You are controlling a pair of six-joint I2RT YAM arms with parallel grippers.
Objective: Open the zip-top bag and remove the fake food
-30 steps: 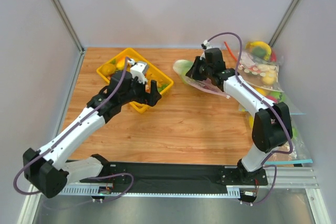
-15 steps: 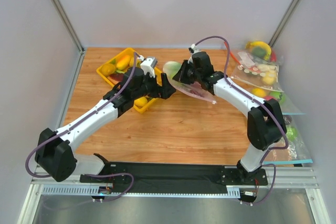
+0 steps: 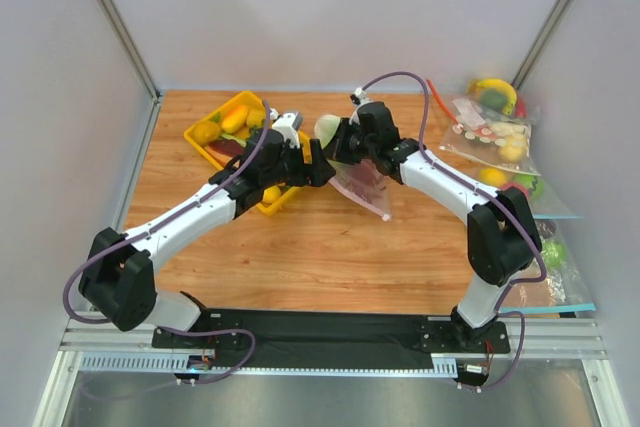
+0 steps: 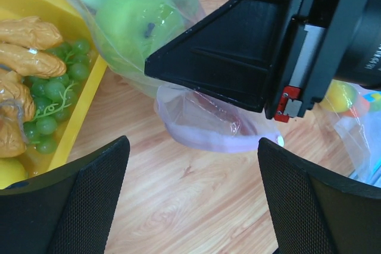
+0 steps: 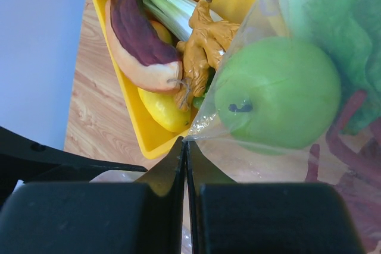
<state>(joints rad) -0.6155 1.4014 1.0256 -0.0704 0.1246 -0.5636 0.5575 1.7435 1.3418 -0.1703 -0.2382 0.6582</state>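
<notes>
The zip-top bag (image 3: 362,185) is held off the table by my right gripper (image 3: 344,144), which is shut on a corner of its clear plastic (image 5: 205,124). Inside it I see the round green fruit (image 5: 277,90), the lettuce head (image 5: 333,16) and part of the red lobster (image 5: 348,171). In the left wrist view the bag (image 4: 196,114) hangs under the right gripper's black body. Its pale pinkish zip strip (image 4: 208,142) is at the bottom, just above the wood. My left gripper (image 4: 193,206) is open and empty, a little short of the strip, next to the right gripper (image 3: 312,162).
A yellow tray (image 3: 215,149) of toy food sits just left of the grippers, with grapes (image 4: 53,102) and a toy lemon (image 5: 164,111) in it. Other filled clear bags (image 3: 495,137) lie at the right wall.
My right gripper has carried the bag a short way left, to beside the tray. My left arm has reached right and now faces the bag.
</notes>
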